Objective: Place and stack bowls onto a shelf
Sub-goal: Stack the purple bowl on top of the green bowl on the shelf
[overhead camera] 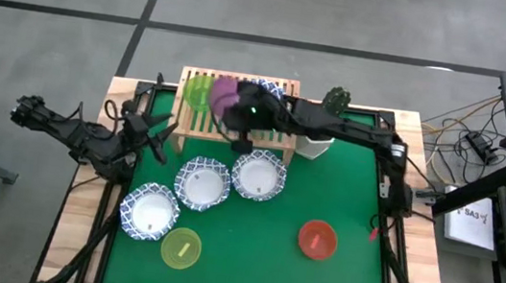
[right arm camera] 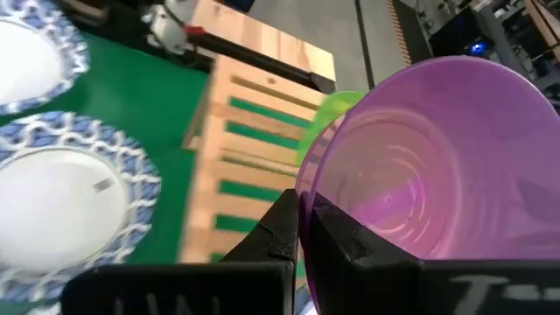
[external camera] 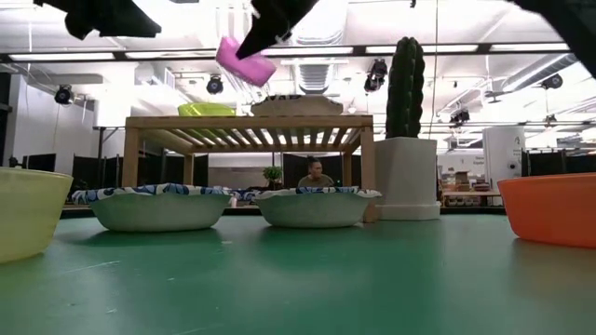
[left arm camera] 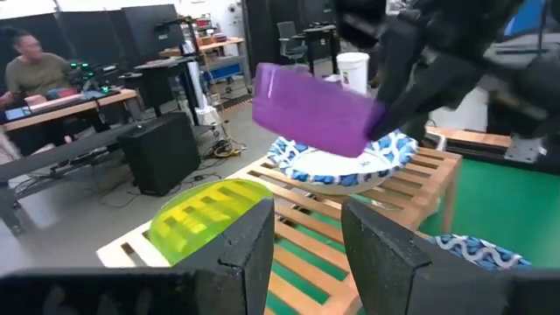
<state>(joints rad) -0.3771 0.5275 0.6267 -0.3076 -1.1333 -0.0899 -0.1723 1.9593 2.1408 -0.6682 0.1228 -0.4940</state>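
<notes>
Right wrist view shows my right pincer [right arm camera: 302, 229] clamped on the purple bowl [right arm camera: 420, 166] rim above the shelf [right arm camera: 249, 149]; I should level it, then lower onto the green bowl [right arm camera: 325, 118].

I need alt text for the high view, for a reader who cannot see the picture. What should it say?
Seen from above, the right end effector holds a purple bowl over the wooden shelf, beside a green bowl already on it. On the green table lie three blue-rimmed white bowls, a yellow bowl and a red bowl. The left end effector waits near the shelf's left end.
</notes>
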